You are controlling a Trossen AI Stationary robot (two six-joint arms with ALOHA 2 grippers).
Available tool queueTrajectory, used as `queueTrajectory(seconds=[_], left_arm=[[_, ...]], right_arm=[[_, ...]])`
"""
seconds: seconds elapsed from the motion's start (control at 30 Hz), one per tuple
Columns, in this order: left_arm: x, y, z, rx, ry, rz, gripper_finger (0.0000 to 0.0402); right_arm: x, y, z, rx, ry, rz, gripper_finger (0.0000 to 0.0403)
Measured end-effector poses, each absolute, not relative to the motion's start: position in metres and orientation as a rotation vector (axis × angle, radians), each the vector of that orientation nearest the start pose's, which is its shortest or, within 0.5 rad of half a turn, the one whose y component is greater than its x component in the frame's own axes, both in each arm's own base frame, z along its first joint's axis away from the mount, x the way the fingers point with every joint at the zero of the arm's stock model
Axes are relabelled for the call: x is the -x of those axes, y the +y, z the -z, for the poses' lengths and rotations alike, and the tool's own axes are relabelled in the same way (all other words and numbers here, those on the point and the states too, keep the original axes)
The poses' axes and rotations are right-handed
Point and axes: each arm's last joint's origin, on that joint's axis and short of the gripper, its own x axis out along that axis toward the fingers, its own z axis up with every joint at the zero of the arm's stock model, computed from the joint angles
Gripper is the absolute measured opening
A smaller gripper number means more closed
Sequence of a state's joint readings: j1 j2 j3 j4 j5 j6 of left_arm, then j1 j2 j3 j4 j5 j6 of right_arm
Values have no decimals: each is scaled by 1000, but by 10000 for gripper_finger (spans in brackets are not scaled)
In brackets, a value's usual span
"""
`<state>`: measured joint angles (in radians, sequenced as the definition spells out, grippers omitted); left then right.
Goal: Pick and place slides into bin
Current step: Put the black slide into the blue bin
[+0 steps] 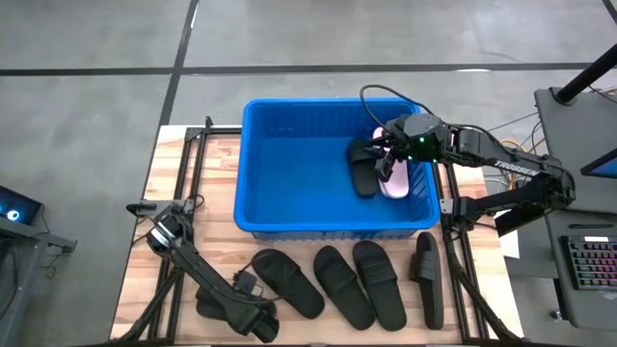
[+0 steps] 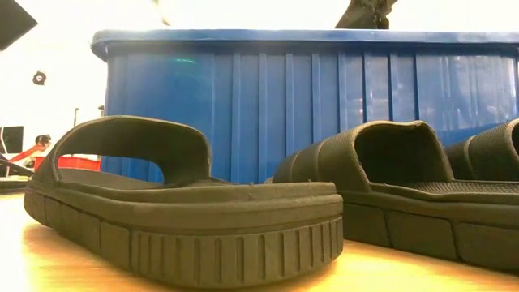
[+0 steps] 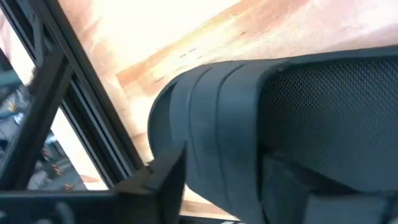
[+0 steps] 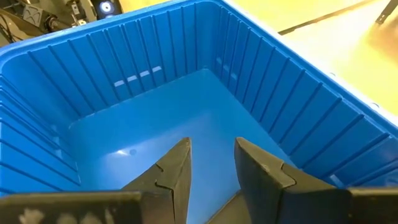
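A blue bin (image 1: 289, 164) stands mid-table. A black slide (image 1: 363, 172) and a pink slide (image 1: 393, 178) lie in its right part. My right gripper (image 1: 390, 146) hangs over them, open; its wrist view shows nothing between its fingers (image 4: 180, 168). Several black slides (image 1: 342, 284) lie in a row on the wood before the bin. My left gripper (image 1: 260, 325) is at the table's near left corner, closing on a black slide (image 3: 249, 118) that fills its wrist view. In the high view the arm hides most of that slide. My left gripper has the black slide's ribbed band (image 3: 211, 124), near the slide's rounded end, between its two fingers. One finger (image 3: 166, 177) lies against the band's outer edge. The fingers come slanting down from above. The slide rests on the wooden table (image 3: 186, 37).
Black metal rails (image 1: 188, 183) run along the table's left and right sides. A cable (image 1: 386, 94) loops over the bin's far right corner. The bin's left half is bare blue floor. In the low view two slides (image 2: 186, 211) stand close before the bin wall (image 2: 308, 97).
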<state>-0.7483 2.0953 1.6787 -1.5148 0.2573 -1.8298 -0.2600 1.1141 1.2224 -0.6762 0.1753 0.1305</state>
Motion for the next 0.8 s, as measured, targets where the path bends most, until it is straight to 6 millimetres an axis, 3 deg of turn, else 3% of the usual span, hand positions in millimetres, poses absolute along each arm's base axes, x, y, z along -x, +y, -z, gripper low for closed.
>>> queueTrajectory(seconds=[0.27, 0.53, 0.7, 0.8], left_arm=[[-262, -254, -198, 586, 1737, -1085, 11], [-260, -254, -205, 516, 1739, -991, 2], [-260, -251, -234, 403, 1722, -697, 1], [-260, -249, -258, 335, 1660, -394, 1]], right_arm=[[-213, -62, -375, -144, 545, 459, 104], [-213, -62, -375, -113, 555, 450, 104], [-213, -62, -374, -104, 561, 448, 101], [-213, -62, -374, -74, 567, 441, 97]])
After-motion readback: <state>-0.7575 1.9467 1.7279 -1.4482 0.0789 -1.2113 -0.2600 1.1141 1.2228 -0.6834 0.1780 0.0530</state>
